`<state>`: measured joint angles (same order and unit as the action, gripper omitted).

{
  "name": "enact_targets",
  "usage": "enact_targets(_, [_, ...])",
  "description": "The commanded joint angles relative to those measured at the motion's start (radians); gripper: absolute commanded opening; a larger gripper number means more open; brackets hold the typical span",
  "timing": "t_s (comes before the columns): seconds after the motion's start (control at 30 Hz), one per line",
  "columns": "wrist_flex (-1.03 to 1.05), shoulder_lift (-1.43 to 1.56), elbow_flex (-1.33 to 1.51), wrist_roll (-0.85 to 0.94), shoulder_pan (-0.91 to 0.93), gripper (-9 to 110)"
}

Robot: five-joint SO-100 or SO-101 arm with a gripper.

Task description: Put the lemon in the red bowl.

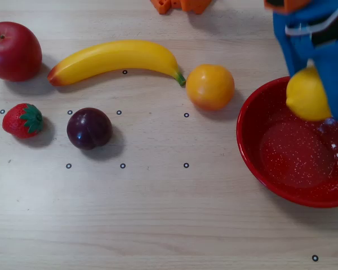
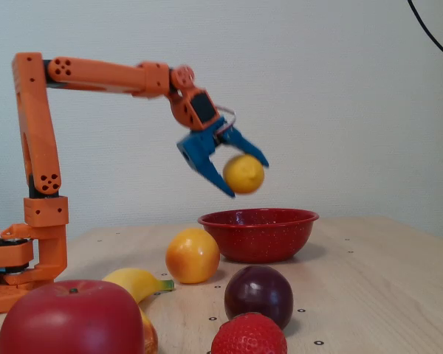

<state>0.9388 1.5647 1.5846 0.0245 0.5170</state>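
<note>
A: Why does the end effector (image 2: 245, 179) hang in the air with the lemon (image 2: 244, 174) clamped between its blue fingers?

B: Likely to clear the rim of the bowl (image 2: 258, 234) before letting go. In the fixed view the lemon sits just above the bowl, not touching it.

A: And from overhead?

B: The lemon (image 1: 307, 94) overlaps the bowl's (image 1: 253, 163) upper edge, so a release here risks clipping the rim. The orange (image 1: 210, 86) lies well off to the end effector's (image 1: 321, 98) left in that view.
</note>
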Motion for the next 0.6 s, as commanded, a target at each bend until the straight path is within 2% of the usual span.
enact_targets(0.0, [-0.083, 0.021, -0.032, -0.046, 0.031, 0])
enact_targets(0.2, [-0.146, -0.12, -0.032, -0.112, 0.037, 1])
enact_targets(0.4, [-0.121, -0.196, -0.074, -0.126, 0.035, 31])
enact_targets(0.57, [-0.077, -0.221, -0.153, -0.109, 0.028, 37])
